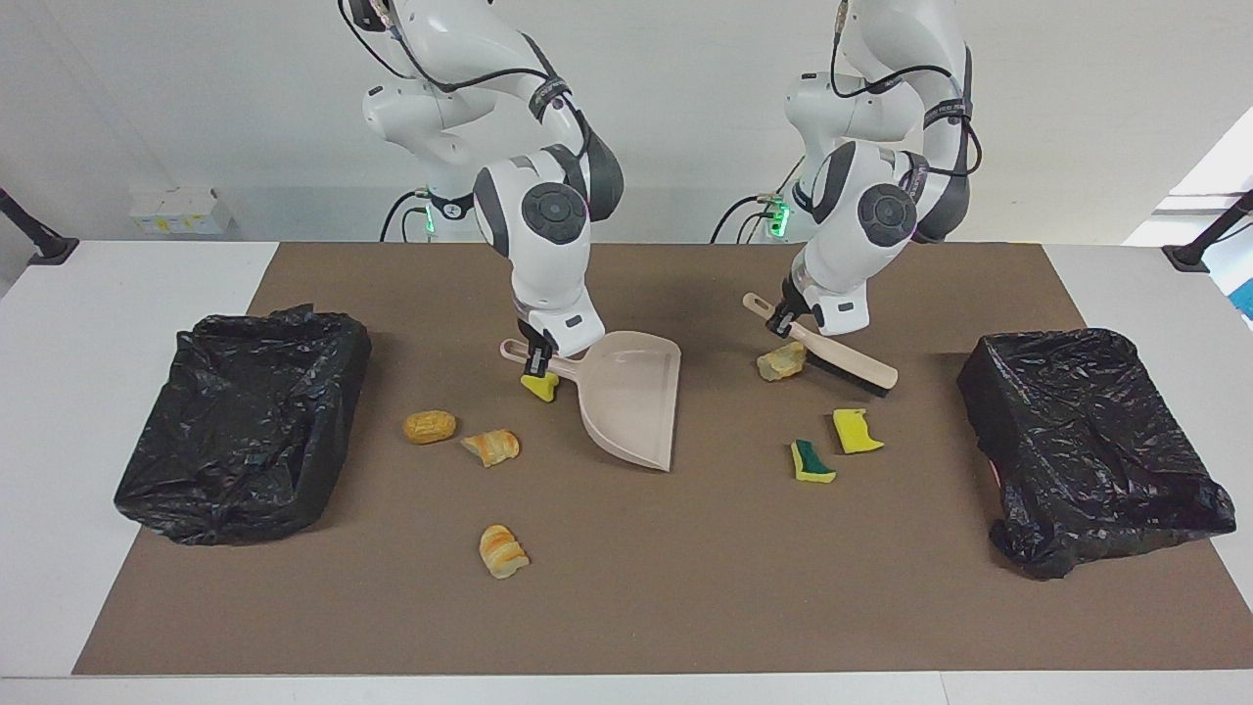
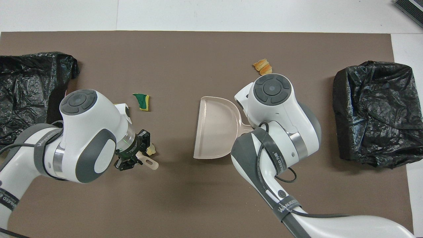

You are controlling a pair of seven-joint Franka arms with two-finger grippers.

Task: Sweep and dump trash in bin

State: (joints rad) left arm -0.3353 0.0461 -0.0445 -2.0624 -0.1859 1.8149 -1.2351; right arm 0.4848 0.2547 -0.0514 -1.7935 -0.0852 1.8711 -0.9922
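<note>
My right gripper point(image 1: 535, 360) is shut on the handle of the beige dustpan point(image 1: 626, 401), which rests mid-mat with its mouth toward the left arm's end. A yellow sponge chunk point(image 1: 539, 385) lies against that handle. My left gripper point(image 1: 786, 318) is shut on the beige hand brush point(image 1: 834, 349), whose black bristles touch the mat beside a tan scrap point(image 1: 781, 361). A yellow sponge piece point(image 1: 858, 431) and a green-backed one point(image 1: 812, 462) lie farther from the robots than the brush. Three bread pieces point(image 1: 429, 426) point(image 1: 491, 446) point(image 1: 503, 550) lie toward the right arm's end.
Two bins lined with black bags stand on the brown mat, one at the right arm's end point(image 1: 245, 421) and one at the left arm's end point(image 1: 1087, 446). In the overhead view the right arm hides its gripper and several scraps.
</note>
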